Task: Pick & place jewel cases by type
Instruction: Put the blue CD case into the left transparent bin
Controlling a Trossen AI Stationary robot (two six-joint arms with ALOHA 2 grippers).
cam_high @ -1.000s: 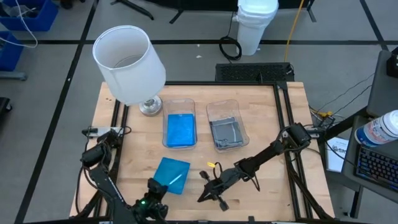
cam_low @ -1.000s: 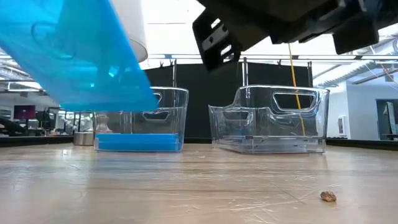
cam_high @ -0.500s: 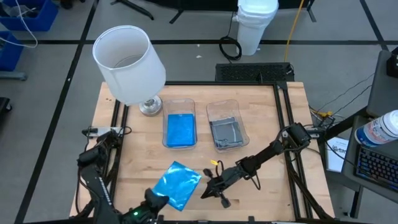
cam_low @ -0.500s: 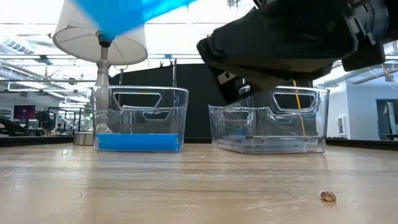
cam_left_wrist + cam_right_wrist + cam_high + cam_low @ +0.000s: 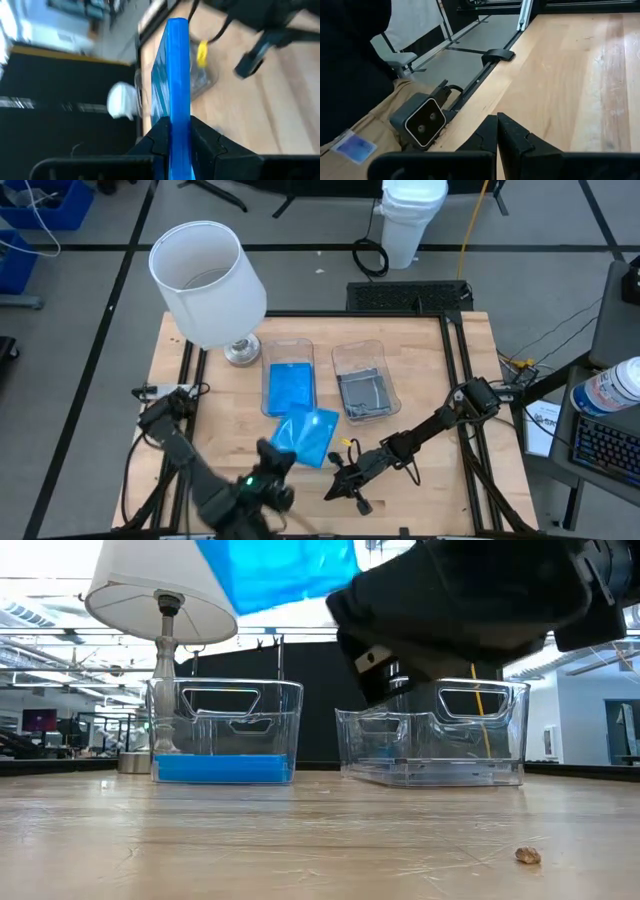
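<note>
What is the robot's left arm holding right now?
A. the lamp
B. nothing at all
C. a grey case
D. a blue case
D: the left end effector is shut on a blue case, carried in the air just short of the tub that already holds blue ones; the right end effector is shut and holds nothing.

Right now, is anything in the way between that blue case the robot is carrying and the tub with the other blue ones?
Nothing visible blocks it. The left hand holds the blue jewel case in the air just short of the open-topped tub of blue cases. The right hand sits off to the side, near the table's front edge.
</note>
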